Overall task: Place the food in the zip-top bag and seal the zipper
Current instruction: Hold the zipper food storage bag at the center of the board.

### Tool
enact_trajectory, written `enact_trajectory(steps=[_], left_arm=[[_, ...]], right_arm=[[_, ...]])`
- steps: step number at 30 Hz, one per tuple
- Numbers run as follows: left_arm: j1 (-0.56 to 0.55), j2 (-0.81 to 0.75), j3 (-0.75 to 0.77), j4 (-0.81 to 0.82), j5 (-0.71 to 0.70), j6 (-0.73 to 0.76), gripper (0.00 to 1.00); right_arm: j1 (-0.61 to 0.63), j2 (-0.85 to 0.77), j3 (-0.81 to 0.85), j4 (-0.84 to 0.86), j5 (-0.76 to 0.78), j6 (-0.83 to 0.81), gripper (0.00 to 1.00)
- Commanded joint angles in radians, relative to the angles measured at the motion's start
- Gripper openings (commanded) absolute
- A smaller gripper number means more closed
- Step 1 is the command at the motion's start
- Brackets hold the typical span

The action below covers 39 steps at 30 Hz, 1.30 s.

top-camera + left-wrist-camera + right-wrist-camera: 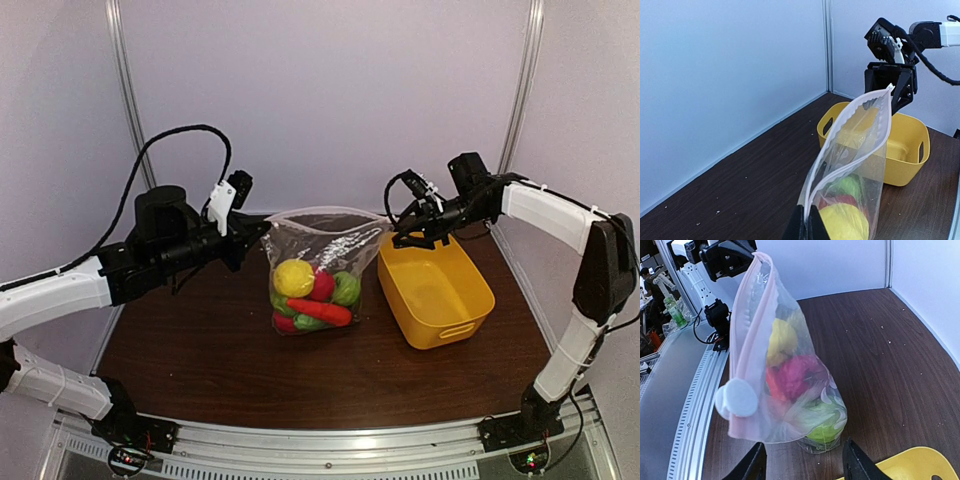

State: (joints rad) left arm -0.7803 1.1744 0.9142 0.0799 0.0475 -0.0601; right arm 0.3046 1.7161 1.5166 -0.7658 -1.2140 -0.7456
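The zip-top bag (318, 243) stands upright mid-table, clear with white dots. The food lies inside it: a yellow piece (293, 277), an orange carrot (320, 311), a green piece (346, 288) and red ones. My left gripper (247, 236) is shut on the bag's left top corner, its jaws pinching the zipper (817, 159) end in the left wrist view. The zipper's two strips are parted and wavy, so the mouth gapes. My right gripper (408, 238) is open at the bag's right top corner; in the right wrist view the bag (755, 340) hangs just ahead of its spread fingers (857, 466).
A yellow plastic basket (470, 325) stands right of the bag, under my right gripper, with nothing visible inside. The dark wooden table meets white walls at the back and right. An aluminium rail (330, 450) runs along the near edge.
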Motion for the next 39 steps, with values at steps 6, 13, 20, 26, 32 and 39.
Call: enact_trajectory(steps=[6,13,20,26,32,39], left_arm=[[0.008,-0.011,0.000,0.036,-0.006,-0.010,0.01],[0.010,-0.005,0.005,0.031,-0.009,-0.018,0.01],[0.013,-0.010,0.002,0.030,-0.012,-0.020,0.01],[0.024,-0.026,-0.003,0.033,-0.021,-0.024,0.01],[0.026,-0.024,0.083,-0.034,0.058,-0.041,0.53],[0.025,0.114,0.388,-0.199,0.278,-0.112,0.69]], right_arm=[[0.026,-0.047,-0.052,0.295,0.011,0.253,0.37],[0.053,-0.064,-0.053,0.236,-0.017,0.206,0.31],[0.058,-0.082,-0.058,0.247,-0.008,0.231,0.04],[0.060,-0.104,-0.082,0.295,0.017,0.297,0.00],[0.119,-0.151,-0.037,0.252,0.108,0.307,0.00],[0.261,-0.149,0.140,0.070,0.244,0.279,0.00]])
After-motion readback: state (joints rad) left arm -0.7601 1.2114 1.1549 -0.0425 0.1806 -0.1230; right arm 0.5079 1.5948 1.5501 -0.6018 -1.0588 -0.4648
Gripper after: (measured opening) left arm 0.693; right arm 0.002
